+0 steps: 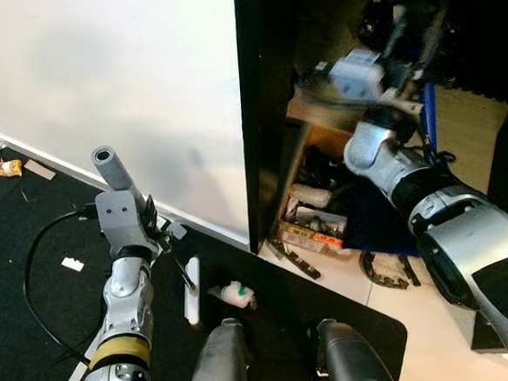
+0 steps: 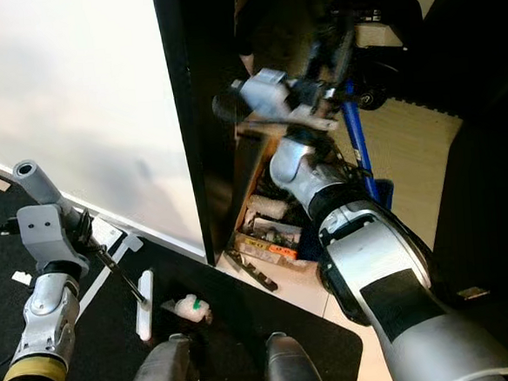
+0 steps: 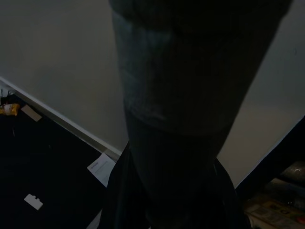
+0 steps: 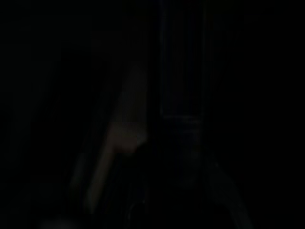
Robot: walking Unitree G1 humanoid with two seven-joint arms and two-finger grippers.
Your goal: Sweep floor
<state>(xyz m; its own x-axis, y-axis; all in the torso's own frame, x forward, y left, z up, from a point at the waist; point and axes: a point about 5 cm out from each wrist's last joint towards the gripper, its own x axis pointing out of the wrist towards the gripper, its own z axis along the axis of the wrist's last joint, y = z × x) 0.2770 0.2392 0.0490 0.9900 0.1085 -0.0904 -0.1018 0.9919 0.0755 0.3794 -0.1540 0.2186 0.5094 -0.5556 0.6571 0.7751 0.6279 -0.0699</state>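
My right arm reaches up into a dark closet beside the white wall. The right gripper (image 2: 331, 41) is blurred in the shadow, close to a blue pole (image 2: 356, 144) that stands upright there. A faint upright pole (image 4: 181, 71) can be made out in the very dark right wrist view. My left gripper (image 1: 158, 225) is held low over the black floor mat (image 1: 17, 294), near the wall's skirting. A thin black rod (image 1: 184, 269) slants down from it towards a white bar (image 1: 191, 291) lying on the mat. A dark rounded shape (image 3: 181, 119) blocks the left wrist view.
Litter lies on the mat: a crumpled white and green scrap (image 1: 235, 293), a white paper bit (image 1: 72, 264), a yellow item (image 1: 8, 168) and a cardboard piece (image 1: 39, 171). A cluttered box (image 1: 313, 226) sits in the closet bottom. A black cable (image 1: 34, 284) loops on the left. Beige tiles (image 1: 420, 318) lie to the right.
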